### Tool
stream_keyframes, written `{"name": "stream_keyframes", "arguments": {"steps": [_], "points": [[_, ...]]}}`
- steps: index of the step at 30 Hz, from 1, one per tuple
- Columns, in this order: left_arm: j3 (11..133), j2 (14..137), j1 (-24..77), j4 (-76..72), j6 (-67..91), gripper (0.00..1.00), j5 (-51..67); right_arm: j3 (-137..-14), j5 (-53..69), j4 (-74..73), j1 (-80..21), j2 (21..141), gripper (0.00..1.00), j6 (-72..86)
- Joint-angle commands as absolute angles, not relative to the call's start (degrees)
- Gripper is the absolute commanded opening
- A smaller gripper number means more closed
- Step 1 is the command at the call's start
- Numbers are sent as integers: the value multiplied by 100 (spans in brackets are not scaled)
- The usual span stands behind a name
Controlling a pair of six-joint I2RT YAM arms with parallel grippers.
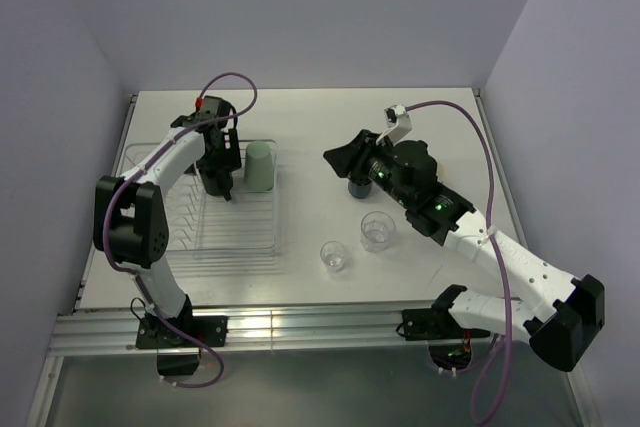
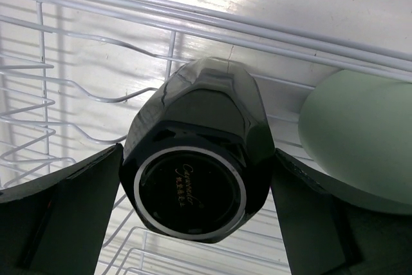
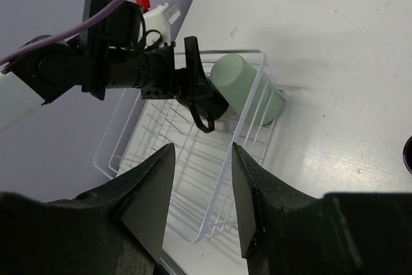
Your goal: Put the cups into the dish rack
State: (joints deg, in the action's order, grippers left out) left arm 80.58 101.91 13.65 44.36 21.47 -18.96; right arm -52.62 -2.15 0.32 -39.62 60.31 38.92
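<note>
The dish rack (image 1: 240,242) is a white wire rack on the left of the table. A mint green tumbler (image 1: 260,165) stands upside down at its far right corner. My left gripper (image 1: 218,185) is inside the rack, open around the black mug (image 2: 190,191), which rests upside down on the wires (image 2: 64,82), beside the mint tumbler (image 2: 354,140). My right gripper (image 1: 340,157) is open and empty above mid-table, pointing at the rack (image 3: 187,178). The navy mug (image 1: 358,187) sits under my right arm. Two clear tumblers (image 1: 377,230) (image 1: 334,255) stand nearer the front. The dark green mug is out of view.
The table ends at walls at the back and on both sides. A metal rail (image 1: 300,325) runs along the near edge. My right arm stretches over the right half of the table, and its purple cable (image 1: 480,147) loops above it.
</note>
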Motion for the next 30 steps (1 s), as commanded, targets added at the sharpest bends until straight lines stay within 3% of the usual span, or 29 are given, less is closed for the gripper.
{"name": "stream_keyframes", "arguments": {"steps": [1, 14, 21, 25, 30], "points": [[8024, 9923, 1371, 4289, 2215, 99, -1977, -5563, -299, 123, -4034, 6056, 48, 3753], [8209, 9063, 1362, 4315, 2224, 99, -1881, -6213, -1089, -1123, -4104, 6310, 49, 3428], [8367, 8307, 1362, 4255, 2259, 99, -1951, -6960, -3206, -2855, -4000, 6749, 54, 3506], [8280, 7797, 1362, 3974, 2320, 99, -1741, -7049, -3455, -3470, -3342, 6864, 57, 3542], [7884, 7085, 1362, 3437, 2461, 99, -987, -6917, -3095, -3683, -2183, 7083, 53, 3533]]}}
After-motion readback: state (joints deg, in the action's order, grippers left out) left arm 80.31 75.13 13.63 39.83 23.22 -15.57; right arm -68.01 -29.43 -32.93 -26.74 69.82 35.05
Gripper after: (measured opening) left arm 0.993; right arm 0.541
